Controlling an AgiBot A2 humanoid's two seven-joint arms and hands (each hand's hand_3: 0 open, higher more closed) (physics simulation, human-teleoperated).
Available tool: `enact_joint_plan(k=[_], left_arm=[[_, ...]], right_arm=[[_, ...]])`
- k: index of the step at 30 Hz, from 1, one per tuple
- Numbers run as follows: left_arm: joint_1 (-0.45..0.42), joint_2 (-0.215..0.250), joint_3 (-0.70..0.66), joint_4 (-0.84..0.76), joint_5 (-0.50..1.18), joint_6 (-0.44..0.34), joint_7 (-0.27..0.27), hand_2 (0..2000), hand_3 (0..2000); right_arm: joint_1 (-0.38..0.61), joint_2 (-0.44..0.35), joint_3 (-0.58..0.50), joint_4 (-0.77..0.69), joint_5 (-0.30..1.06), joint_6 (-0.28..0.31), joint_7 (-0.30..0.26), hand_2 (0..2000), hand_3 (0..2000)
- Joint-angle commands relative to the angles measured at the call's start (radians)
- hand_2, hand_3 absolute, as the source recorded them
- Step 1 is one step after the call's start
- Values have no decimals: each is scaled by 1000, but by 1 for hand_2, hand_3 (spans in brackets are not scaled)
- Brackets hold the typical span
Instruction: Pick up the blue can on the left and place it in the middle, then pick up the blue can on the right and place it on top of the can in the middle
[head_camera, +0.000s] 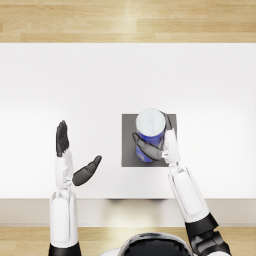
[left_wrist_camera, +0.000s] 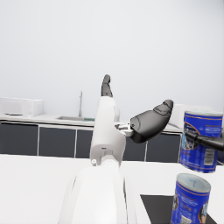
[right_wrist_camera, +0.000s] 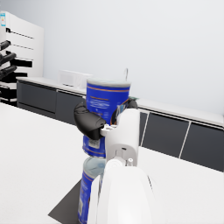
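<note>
Gripping the upper can (right_wrist_camera: 107, 101), the right hand (head_camera: 156, 146) wraps its fingers around the can's side and holds it directly over the lower can (left_wrist_camera: 190, 199), which stands on the dark mat (head_camera: 129, 150). Left wrist view shows a clear gap between the two cans; they are apart. Mat lies at centre of the white table (head_camera: 60, 80). Left hand (head_camera: 70, 155), at 9 o'clock from the mat, is spread wide, holding nothing.

cans (right_wrist_camera: 107, 105): blue, pale silvery lids
mat (head_camera: 129, 150): dark grey
table (head_camera: 75, 85): white
hands (head_camera: 62, 138): dark
</note>
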Motion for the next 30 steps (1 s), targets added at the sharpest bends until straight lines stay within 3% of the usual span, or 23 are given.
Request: enact_joint_plan(k=[1,5,6,7,9,10,11,19,20,21,30], left_arm=[[5,0,-20,0,0,0,0,0,0],[4,3,-16,6,0,0,0,0,0],[-5,5,-15,5,0,0,0,0,0],[6,5,-19,-1,0,0,0,0,0],[9,6,-18,4,0,0,0,0,0],[9,6,-15,3,0,0,0,0,0],[12,7,-15,2,0,0,0,0,0],[15,13,-7,4,0,0,0,0,0],[32,12,-3,-10,0,0,0,0,0],[19,14,-6,0,0,0,0,0,0],[85,18,26,-16,0,0,0,0,0]], right_arm=[[5,-5,4,-32,0,-2,0,2000,1520],[-2,-8,2,-82,0,-5,2,2000,1520],[-5,-8,-1,-92,0,-6,2,639,1193],[-6,-9,-3,-92,0,-27,-1,0,867],[-8,-11,-1,-97,0,-76,-5,0,213],[13,35,53,-97,0,-92,-8,0,0],[-4,-1,11,-88,0,-108,-8,0,0],[21,-3,-7,-4,0,-133,-11,0,0],[222,295,357,17,0,-133,-11,0,0],[68,60,49,28,0,-135,-11,0,0],[116,16,-54,150,1,-134,-13,0,0]])
